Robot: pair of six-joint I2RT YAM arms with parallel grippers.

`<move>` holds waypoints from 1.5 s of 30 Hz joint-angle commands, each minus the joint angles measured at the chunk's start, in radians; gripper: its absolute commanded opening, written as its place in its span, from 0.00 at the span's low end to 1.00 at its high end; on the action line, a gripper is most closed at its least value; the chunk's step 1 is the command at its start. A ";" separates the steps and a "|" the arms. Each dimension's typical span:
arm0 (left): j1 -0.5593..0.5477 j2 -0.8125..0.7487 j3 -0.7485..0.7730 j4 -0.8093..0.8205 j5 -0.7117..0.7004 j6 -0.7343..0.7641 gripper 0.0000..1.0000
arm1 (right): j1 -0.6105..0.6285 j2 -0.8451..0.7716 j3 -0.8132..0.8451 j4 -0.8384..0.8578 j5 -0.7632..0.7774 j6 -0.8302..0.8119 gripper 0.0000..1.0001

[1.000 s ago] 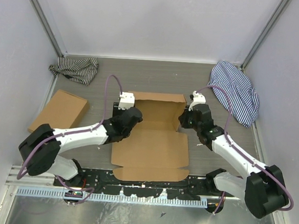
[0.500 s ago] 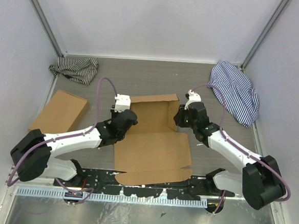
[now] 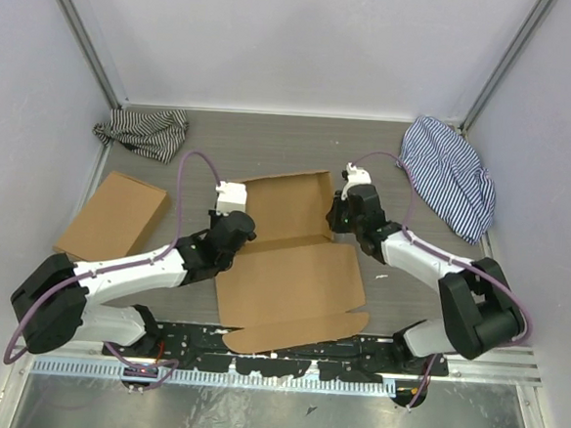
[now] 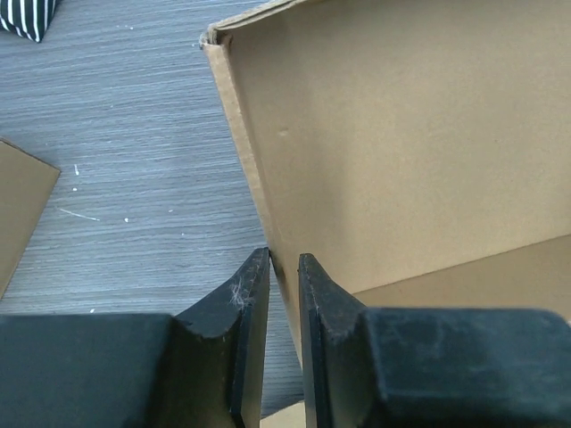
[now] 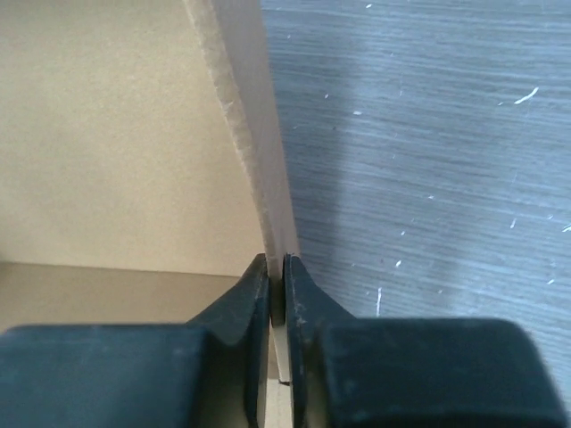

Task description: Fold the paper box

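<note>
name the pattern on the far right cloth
The cloth has thin blue-and-white stripes, clearest in the top external view.

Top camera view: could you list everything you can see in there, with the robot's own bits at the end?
paper box: one, plain brown, middle of the table, far panel tilted up.
flat cardboard box: one, brown, left side of the table.
dark striped cloth: one, black and white, far left corner.
blue striped cloth: one, blue and white, far right side.
table: one, grey wood grain, under it all.
left arm: one, white and black, near left.
right arm: one, white and black, near right.
left gripper: one, black, pinching the raised panel's left edge.
right gripper: one, black, pinching its right edge.
</note>
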 commanded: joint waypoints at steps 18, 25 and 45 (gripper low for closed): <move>0.000 -0.142 0.119 -0.255 -0.008 -0.040 0.25 | 0.117 0.405 0.576 -0.636 0.379 0.095 0.01; 0.001 -0.183 0.123 -0.282 -0.006 -0.045 0.25 | 0.119 0.456 0.616 -0.701 0.389 0.125 0.02; 0.001 -0.351 0.113 -0.393 -0.017 -0.096 0.24 | 0.044 0.501 0.782 -0.654 0.255 0.126 0.48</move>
